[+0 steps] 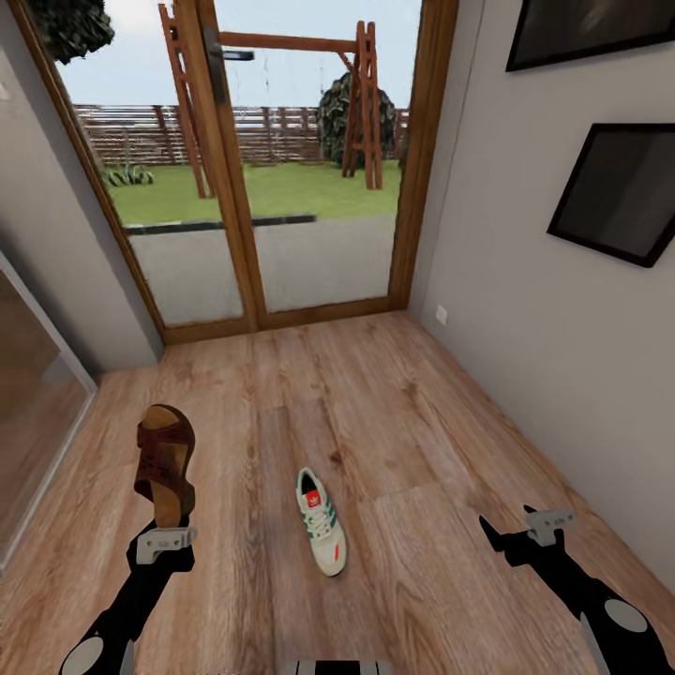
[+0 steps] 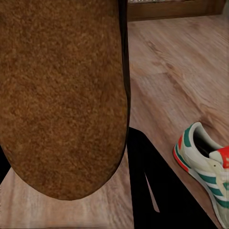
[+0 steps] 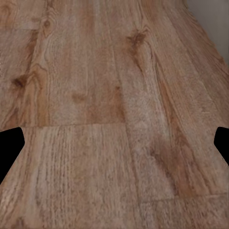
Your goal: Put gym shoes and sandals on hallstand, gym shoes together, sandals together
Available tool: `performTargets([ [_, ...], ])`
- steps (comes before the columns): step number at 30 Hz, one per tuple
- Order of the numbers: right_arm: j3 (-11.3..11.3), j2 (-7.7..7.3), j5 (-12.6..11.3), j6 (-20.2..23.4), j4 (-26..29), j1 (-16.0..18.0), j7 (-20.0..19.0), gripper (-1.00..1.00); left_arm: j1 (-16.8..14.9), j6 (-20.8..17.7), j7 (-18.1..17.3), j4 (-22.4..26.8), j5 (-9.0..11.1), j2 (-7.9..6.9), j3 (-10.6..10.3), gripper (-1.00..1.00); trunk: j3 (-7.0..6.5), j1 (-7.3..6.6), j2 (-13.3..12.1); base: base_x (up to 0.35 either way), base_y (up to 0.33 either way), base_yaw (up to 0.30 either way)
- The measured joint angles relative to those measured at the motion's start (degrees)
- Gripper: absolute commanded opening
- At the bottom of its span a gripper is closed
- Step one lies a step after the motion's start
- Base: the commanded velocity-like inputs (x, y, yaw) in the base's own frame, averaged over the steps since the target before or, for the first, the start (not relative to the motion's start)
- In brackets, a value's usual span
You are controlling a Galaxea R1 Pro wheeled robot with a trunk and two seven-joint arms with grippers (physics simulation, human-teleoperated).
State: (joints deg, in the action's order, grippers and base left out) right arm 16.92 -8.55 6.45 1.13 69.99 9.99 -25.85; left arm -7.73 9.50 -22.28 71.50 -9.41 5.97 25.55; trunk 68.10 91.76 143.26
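Observation:
My left gripper (image 1: 167, 527) is shut on the heel end of a dark reddish-brown sandal (image 1: 165, 461), which it holds up off the corridor floor (image 1: 412, 441) with the toe pointing away. The sandal's tan sole (image 2: 62, 95) takes up most of the left wrist view. One white gym shoe (image 1: 321, 521) with green stripes lies on the planks just right of that gripper; the same gym shoe (image 2: 206, 169) appears in the left wrist view. My right gripper (image 1: 521, 531) hovers open over bare planks (image 3: 109, 105), holding nothing. The hallstand is out of view.
A wood-framed glass double door (image 1: 281, 169) closes the corridor ahead. A grey wall (image 1: 544, 309) with dark framed pictures (image 1: 619, 192) runs along the right. A glass panel (image 1: 28, 394) stands at the left.

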Motion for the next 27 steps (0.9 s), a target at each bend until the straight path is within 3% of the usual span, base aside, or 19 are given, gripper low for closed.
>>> performTargets([
  [8,0.00,0.00,0.00,0.06,-0.08,0.00,-0.02,1.00,-0.03,-0.07,1.75,0.00,0.00,0.01,-0.11,-1.00,-0.25,0.00,0.00,0.000,-0.273,0.216],
  [27,0.01,0.00,0.03,-0.01,-0.08,0.00,-0.01,1.00,-0.03,-0.15,2.14,-0.02,0.08,-0.07,0.34,-1.00,-0.27,0.00,0.00,0.000,-0.273,0.011],
])
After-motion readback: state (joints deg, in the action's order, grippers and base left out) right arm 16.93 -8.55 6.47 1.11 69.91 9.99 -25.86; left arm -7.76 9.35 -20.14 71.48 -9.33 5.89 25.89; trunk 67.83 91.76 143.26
